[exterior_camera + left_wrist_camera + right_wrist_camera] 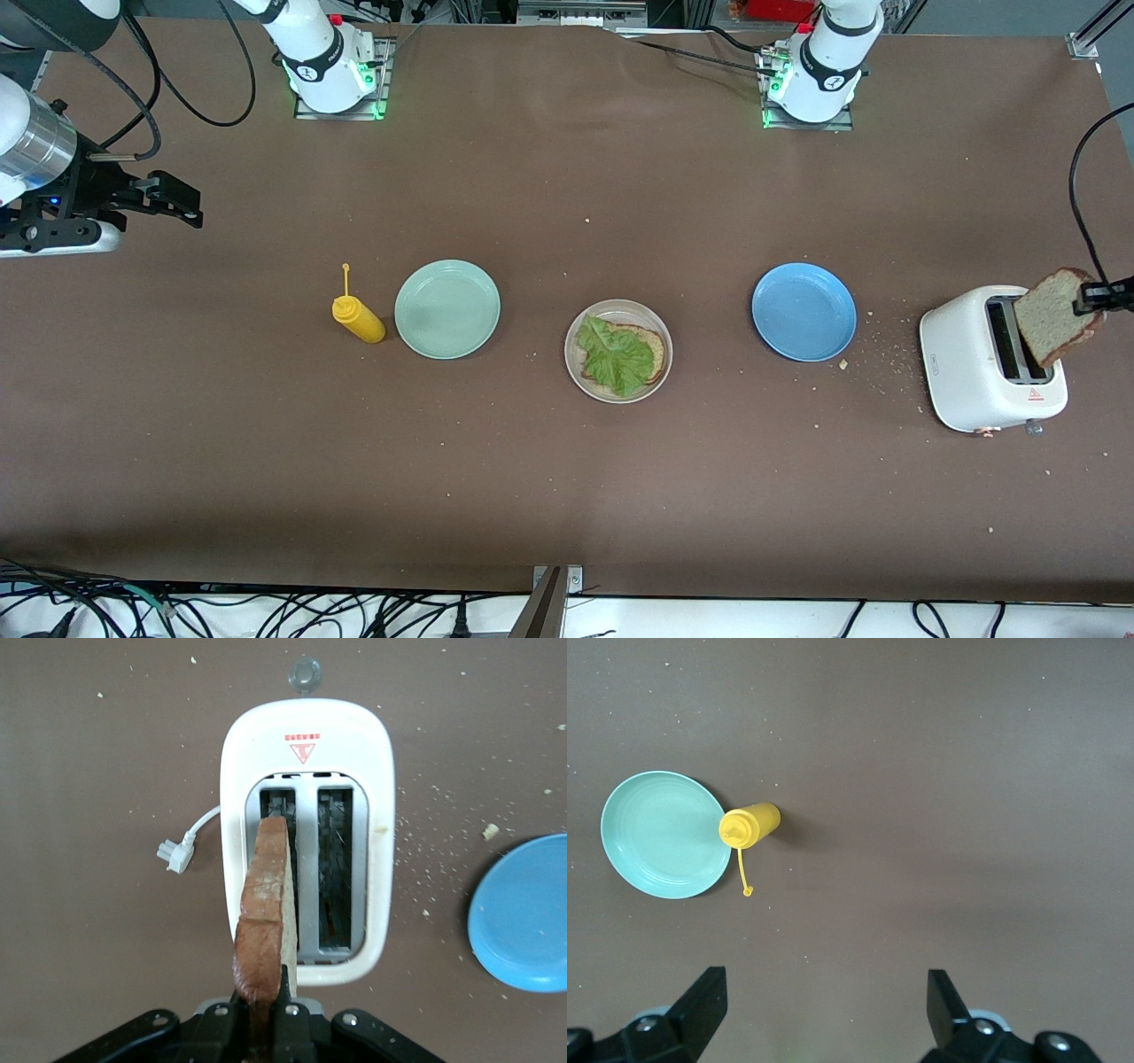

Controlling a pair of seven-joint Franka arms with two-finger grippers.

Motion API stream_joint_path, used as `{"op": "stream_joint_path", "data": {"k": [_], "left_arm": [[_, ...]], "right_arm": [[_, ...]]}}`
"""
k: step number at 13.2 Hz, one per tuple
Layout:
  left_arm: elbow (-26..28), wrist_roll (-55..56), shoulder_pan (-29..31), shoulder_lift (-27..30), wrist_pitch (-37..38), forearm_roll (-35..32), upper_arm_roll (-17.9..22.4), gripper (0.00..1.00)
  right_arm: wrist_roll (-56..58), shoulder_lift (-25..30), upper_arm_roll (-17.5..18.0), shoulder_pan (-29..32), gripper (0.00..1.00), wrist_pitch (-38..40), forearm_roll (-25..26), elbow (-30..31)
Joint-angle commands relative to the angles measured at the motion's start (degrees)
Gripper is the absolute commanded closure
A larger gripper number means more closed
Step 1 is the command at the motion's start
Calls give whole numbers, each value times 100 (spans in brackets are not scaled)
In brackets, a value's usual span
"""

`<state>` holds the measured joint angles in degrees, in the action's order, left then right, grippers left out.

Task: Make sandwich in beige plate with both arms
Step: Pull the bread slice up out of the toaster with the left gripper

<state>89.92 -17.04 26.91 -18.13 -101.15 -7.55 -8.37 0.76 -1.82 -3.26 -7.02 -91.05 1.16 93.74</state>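
The beige plate [618, 351] sits mid-table with a brown bread slice [653, 342] and a green lettuce leaf [617, 355] on it. My left gripper [1091, 298] is shut on a second bread slice [1052, 315] and holds it above the white toaster [974, 363]. In the left wrist view the slice [266, 912] stands on edge over a toaster slot [282, 868], pinched at the gripper [266, 1014]. My right gripper [184, 206] is open and empty, waiting in the air at the right arm's end of the table; it also shows in the right wrist view [827, 1001].
A mint-green plate [447, 308] and a yellow mustard bottle [358, 318] lie toward the right arm's end. A blue plate [803, 311] sits between the beige plate and the toaster. Crumbs are scattered near the toaster. The toaster's plug [175, 853] lies on the table.
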Motion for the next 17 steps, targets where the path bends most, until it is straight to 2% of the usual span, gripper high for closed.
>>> {"op": "stream_joint_path", "data": {"k": [1, 5, 8, 10, 14, 17], "left_arm": [[-789, 69, -28, 37, 989, -202, -383, 100], [-1459, 69, -37, 37, 1914, -211, -1016, 100], [-1469, 139, -46, 20, 2363, -132, -1780, 100], [-1417, 865, -212, -42, 2381, -19, -2063, 100], [-1372, 2149, -932, -304, 2390, 946, -2064, 100], [-1381, 2809, -1162, -875, 2294, 2314, -2064, 100]], "right_arm": [[-41, 15, 0, -1, 0, -36, 7, 13], [-41, 15, 0, -1, 0, -36, 7, 13], [-41, 15, 0, -1, 0, -36, 7, 13], [-41, 15, 0, -1, 0, -45, 7, 13], [-40, 15, -8, -1, 0, -89, 7, 22], [-32, 6, -8, 7, 0, -89, 7, 22]]}}
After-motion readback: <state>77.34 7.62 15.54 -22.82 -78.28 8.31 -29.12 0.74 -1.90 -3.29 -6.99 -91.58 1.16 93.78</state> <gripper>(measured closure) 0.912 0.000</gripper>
